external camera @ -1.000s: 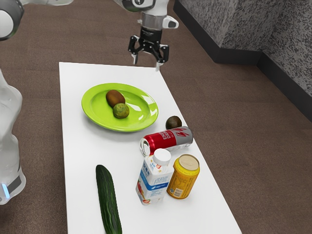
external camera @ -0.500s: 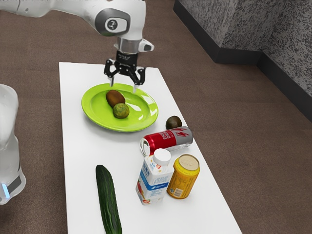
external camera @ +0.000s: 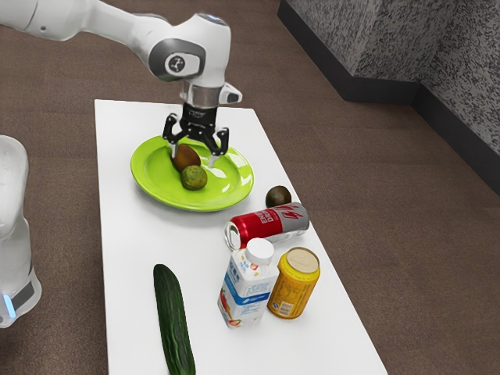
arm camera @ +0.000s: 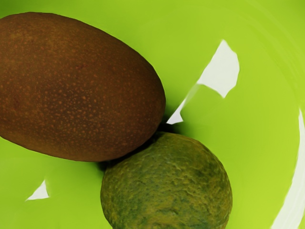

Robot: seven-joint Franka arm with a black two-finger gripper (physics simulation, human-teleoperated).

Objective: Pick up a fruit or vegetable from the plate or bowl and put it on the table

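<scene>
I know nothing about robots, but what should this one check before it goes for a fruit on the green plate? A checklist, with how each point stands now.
1. Fruit on the green plate: ok, the brown fruit and the round green fruit lie there.
2. Pincer over the plate: ok.
3. Pincer open: ok, its fingers stand apart.
4. Brown fruit free of its neighbour: not ok, the green one lies right up against it.
5. Brown fruit centred between the fingers: cannot tell, the side angle hides the depth.
6. Carton and yellow can off the plate: ok, both stand upright on the table.
</scene>
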